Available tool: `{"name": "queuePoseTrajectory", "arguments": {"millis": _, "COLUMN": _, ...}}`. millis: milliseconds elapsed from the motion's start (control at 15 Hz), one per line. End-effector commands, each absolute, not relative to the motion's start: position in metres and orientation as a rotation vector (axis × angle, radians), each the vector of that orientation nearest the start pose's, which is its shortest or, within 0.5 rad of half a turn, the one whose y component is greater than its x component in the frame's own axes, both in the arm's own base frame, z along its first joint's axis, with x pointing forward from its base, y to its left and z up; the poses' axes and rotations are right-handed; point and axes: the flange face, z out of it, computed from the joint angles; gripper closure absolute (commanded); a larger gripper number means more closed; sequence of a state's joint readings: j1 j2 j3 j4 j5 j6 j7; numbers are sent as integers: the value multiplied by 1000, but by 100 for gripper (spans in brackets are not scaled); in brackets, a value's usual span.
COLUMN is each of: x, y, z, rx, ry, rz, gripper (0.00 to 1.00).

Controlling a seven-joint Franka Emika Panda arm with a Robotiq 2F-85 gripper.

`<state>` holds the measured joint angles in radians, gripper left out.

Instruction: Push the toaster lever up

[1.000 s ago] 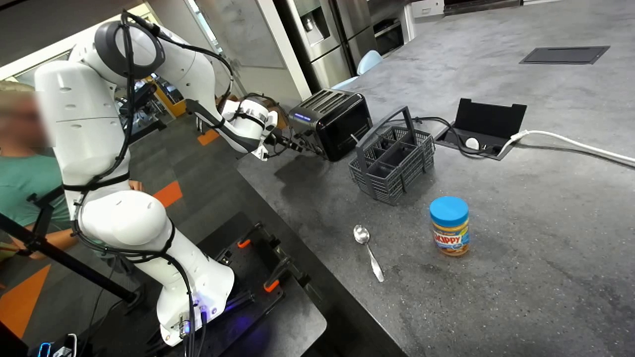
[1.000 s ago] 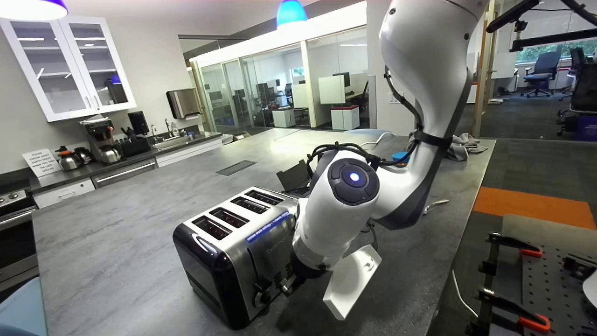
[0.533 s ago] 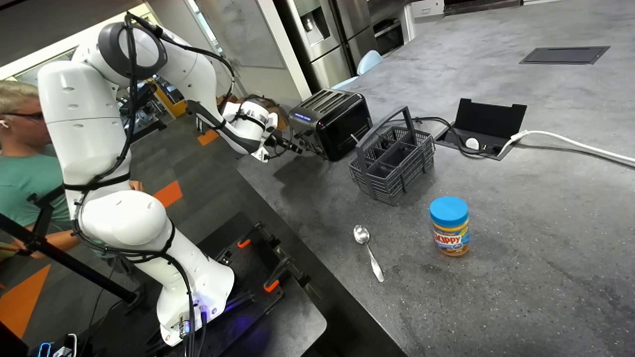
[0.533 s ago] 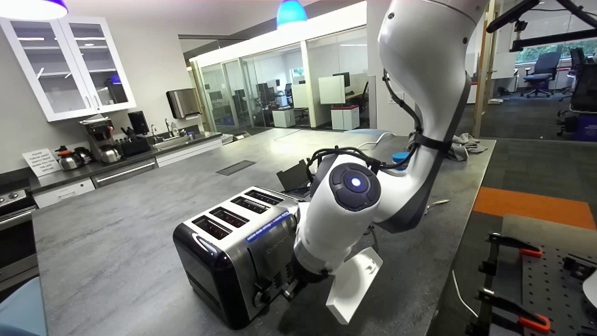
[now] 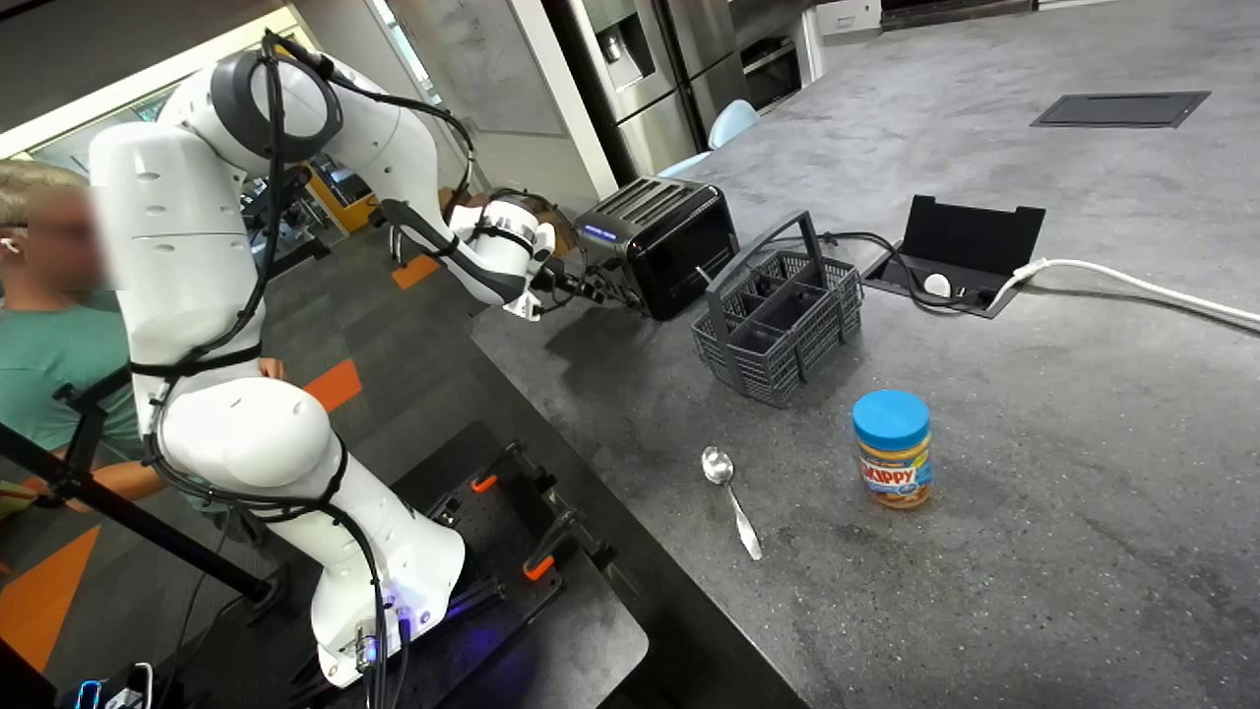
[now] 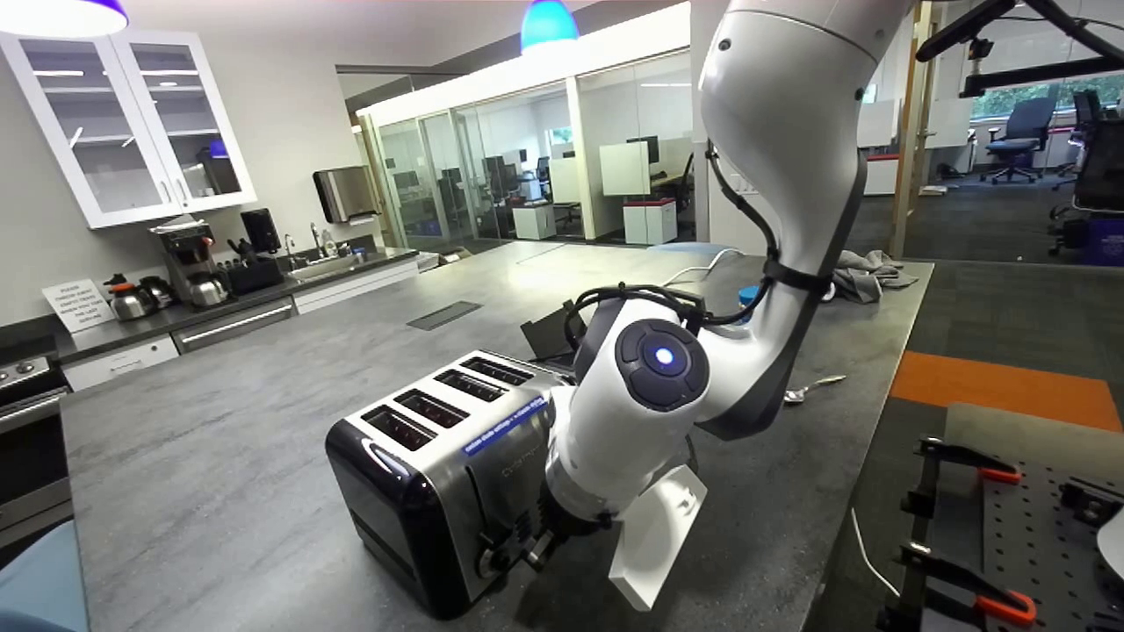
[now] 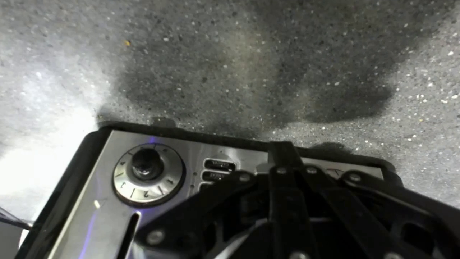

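Observation:
The black and steel four-slot toaster (image 5: pixel 679 251) stands upright on the counter; it also shows in an exterior view (image 6: pixel 386 500). In the wrist view, its steel front panel (image 7: pixel 196 154) lies under my gripper. A dial with a black knob (image 7: pixel 147 163) and a lever slot (image 7: pixel 128 235) show at the left. My gripper (image 7: pixel 284 153) is shut, its fingers together over the panel right of the buttons (image 7: pixel 219 165). In the exterior views the gripper (image 6: pixel 539 546) is low at the toaster's front (image 5: pixel 597 292). The lever near my fingers is hidden; contact cannot be told.
A grey cutlery basket (image 5: pixel 822 335) stands beside the toaster. A peanut butter jar (image 5: pixel 892 448) with a blue lid and a spoon (image 5: pixel 733 502) are on the counter. An open outlet box (image 5: pixel 970 241) with cables lies beyond the basket.
My arm has shifted slightly: the elbow and upper links lean a little toward the toaster, and the wrist sits slightly lower. The gripper stays at the toaster's front. The toaster has not visibly moved.

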<state>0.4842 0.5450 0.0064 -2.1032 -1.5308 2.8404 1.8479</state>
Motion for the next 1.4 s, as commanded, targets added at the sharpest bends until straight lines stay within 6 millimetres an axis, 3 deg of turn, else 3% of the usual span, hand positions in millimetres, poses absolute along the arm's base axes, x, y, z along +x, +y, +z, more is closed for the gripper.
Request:
{"name": "queuePoseTrajectory", "arguments": {"millis": 0, "x": 472, "y": 307, "z": 144, "rx": -3079, "ry": -184, "rz": -892, "gripper": 100}}
{"name": "queuePoseTrajectory", "arguments": {"millis": 1000, "x": 491, "y": 305, "z": 133, "rx": -3065, "ry": -194, "rz": -956, "gripper": 100}}
{"name": "queuePoseTrajectory", "arguments": {"millis": 1333, "x": 489, "y": 307, "z": 134, "rx": -3061, "ry": -184, "rz": -994, "gripper": 100}}
